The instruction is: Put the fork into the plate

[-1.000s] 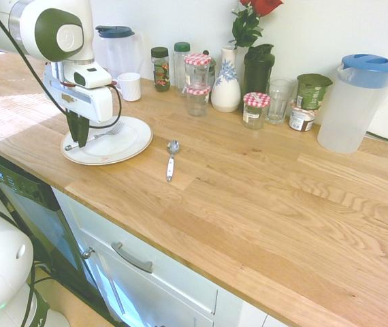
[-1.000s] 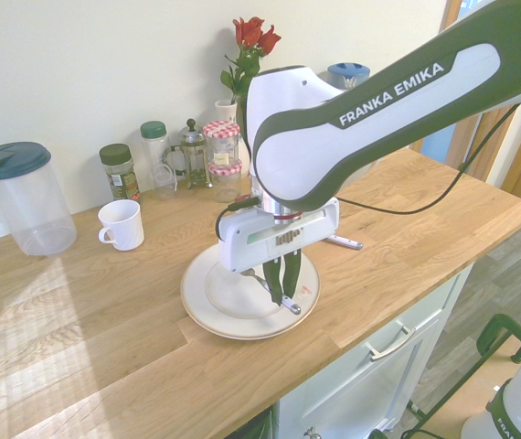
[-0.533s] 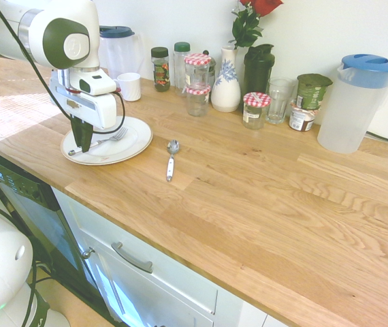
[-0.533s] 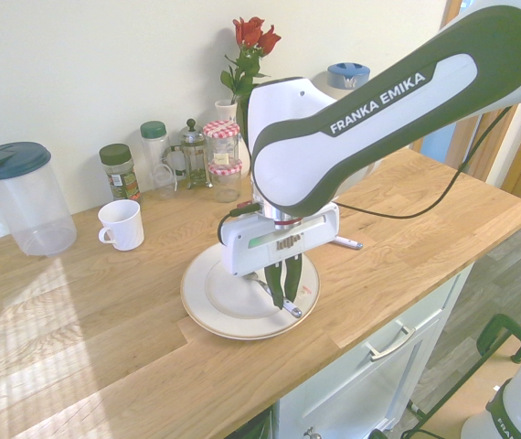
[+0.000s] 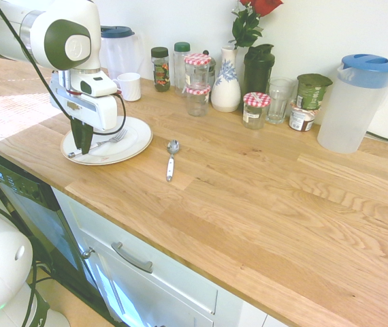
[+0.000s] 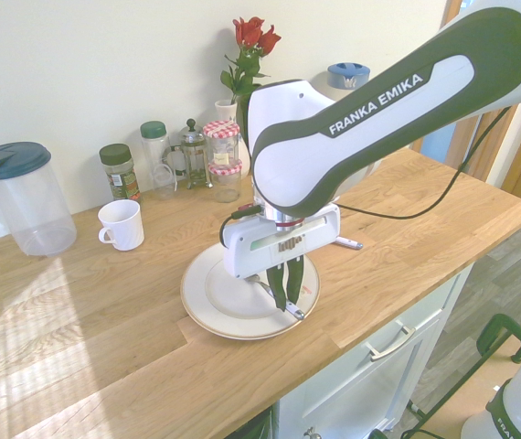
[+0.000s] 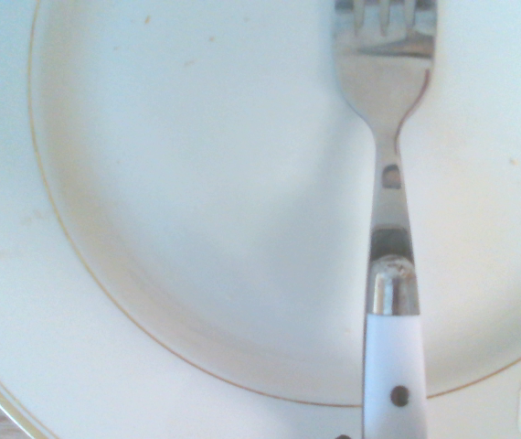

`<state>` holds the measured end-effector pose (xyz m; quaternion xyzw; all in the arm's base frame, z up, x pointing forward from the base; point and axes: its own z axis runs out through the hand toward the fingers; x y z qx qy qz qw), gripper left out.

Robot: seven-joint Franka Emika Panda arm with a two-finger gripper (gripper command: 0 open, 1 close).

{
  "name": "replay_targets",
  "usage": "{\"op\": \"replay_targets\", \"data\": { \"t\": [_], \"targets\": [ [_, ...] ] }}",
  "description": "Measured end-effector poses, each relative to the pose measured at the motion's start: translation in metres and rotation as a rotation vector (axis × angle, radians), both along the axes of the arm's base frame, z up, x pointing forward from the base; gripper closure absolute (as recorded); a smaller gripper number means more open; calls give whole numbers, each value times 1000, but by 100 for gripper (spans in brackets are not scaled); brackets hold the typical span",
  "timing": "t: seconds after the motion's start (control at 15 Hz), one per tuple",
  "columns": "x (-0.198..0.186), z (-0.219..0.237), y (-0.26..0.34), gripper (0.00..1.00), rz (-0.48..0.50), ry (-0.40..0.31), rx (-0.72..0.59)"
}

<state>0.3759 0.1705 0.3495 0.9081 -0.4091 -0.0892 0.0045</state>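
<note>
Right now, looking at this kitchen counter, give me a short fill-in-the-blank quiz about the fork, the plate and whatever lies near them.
1. The fork lies on the ____.
2. The gripper stands over the fork's ____ end, not its prongs.
3. On the bare counter beside the plate lies a ____.
4. The rose's stem stands in a ____.

Missing words: plate; handle; spoon; vase
</note>
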Motion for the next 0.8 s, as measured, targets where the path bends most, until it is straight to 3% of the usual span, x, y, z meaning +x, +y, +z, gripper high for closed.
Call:
{"op": "replay_targets", "data": {
  "t": [0.8],
  "targets": [
    [7, -1, -7, 0, 3, -15, -18]
  ]
}}
